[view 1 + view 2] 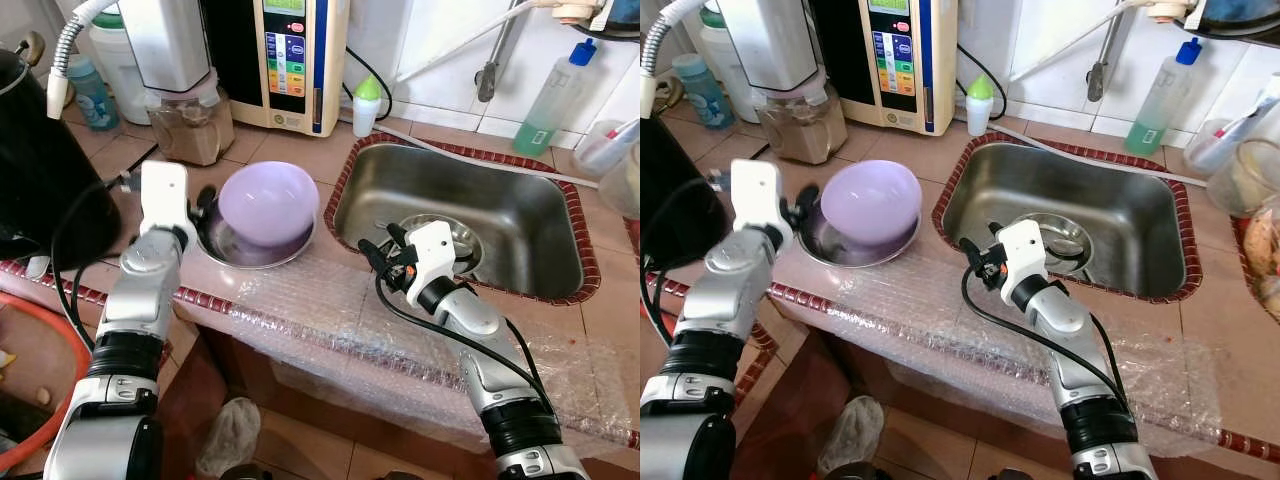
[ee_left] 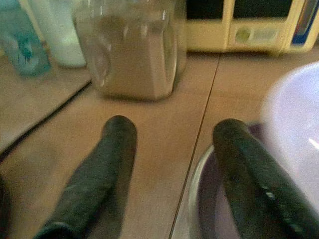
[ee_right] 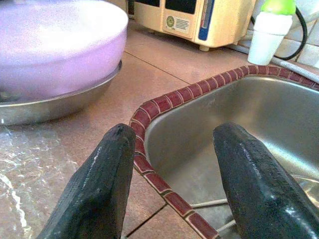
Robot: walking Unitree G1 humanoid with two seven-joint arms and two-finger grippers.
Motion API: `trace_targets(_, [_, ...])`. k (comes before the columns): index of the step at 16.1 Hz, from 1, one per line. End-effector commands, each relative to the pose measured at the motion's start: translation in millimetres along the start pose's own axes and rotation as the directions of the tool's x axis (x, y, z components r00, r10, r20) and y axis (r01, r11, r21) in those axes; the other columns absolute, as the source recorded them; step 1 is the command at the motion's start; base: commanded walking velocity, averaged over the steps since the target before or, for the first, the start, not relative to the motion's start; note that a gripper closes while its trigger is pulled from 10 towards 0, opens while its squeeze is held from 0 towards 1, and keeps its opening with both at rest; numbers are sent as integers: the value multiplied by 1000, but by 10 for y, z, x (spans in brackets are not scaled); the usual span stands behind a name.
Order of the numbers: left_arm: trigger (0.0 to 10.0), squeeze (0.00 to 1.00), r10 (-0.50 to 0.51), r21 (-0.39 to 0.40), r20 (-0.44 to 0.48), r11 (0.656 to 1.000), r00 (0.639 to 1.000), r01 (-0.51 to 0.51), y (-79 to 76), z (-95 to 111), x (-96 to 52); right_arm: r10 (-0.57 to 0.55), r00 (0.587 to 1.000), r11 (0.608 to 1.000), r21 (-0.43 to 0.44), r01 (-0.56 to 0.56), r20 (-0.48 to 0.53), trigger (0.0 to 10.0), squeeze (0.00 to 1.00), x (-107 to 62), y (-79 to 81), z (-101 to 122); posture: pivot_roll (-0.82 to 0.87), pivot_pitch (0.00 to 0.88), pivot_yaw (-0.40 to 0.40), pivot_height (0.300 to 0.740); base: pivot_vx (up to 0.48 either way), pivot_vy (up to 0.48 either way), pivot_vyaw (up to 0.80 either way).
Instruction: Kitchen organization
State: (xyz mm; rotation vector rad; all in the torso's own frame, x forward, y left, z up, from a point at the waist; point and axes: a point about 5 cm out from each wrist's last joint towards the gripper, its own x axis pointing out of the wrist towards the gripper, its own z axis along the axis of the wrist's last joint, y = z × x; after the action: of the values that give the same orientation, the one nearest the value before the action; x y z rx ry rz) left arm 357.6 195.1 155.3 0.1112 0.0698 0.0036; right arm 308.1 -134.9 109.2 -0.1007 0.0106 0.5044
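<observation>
On my far left stands a black kettle [image 1: 35, 170], with a jar [image 1: 190, 125] of brown powder behind my left arm. My left gripper [image 1: 205, 205] is spread wide at the steel pan [image 1: 230, 252]: one finger [image 2: 259, 184] reaches over its rim, the other hovers above the counter [image 1: 280, 150] just outside. A lilac bowl [image 1: 268, 203] sits tilted in that pan. Bubble wrap [image 1: 330, 310] covers the counter's front edge. My right gripper [image 1: 380, 255] hangs wide open over the sink [image 1: 540, 215] at its near left corner, holding nothing, fingers [image 3: 94, 194] straddling the red-tiled rim. A steel dish [image 1: 465, 240] rests in the sink bottom.
</observation>
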Motion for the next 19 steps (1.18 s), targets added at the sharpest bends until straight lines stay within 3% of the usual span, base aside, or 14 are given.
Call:
trace_targets(1, [10000,1000,0,-3,50,1000,999,1,5,132,16,-7,1000,1000,-11,7,14,10000,0,24,-22,39,-32,0,17,740,0,0,0])
trace_targets(4, [10000,1000,24,-42,82,999,996,-21,18,238,23,-9,1000,1000,-11,9,14,10000,0,27,-26,34,-31,0,18,740,0,0,0])
trace_targets(5, [10000,1000,-6,-124,50,992,999,12,-33,233,26,-10,1000,1000,-10,10,14,10000,0,26,-25,33,-33,0,20,740,0,0,0])
trace_targets(7, [10000,1000,-48,-177,-8,983,999,45,-86,187,28,-11,1000,1000,-7,11,14,10000,0,20,-21,30,-34,0,22,740,0,0,0])
trace_targets(8, [10000,1000,-87,-249,-50,966,995,73,-133,146,26,-11,1000,1000,-6,11,14,10000,0,9,-14,26,-36,0,25,740,0,0,0])
trace_targets(12, [10000,1000,-175,-283,-179,952,968,120,-219,-40,-5,-15,1000,1000,-8,15,16,10000,0,6,-10,23,-38,0,30,740,0,0,0])
trace_targets(13, [0,0,-176,-303,-189,946,966,113,-214,-57,-2,-17,1000,1000,-9,17,16,10000,0,8,-12,22,-38,0,30,740,0,0,0])
trace_targets(19, [0,0,-208,-359,-220,926,953,119,-233,-80,-10,14,1000,1000,-16,-14,20,10000,0,3,10,41,-44,0,33,740,0,0,0])
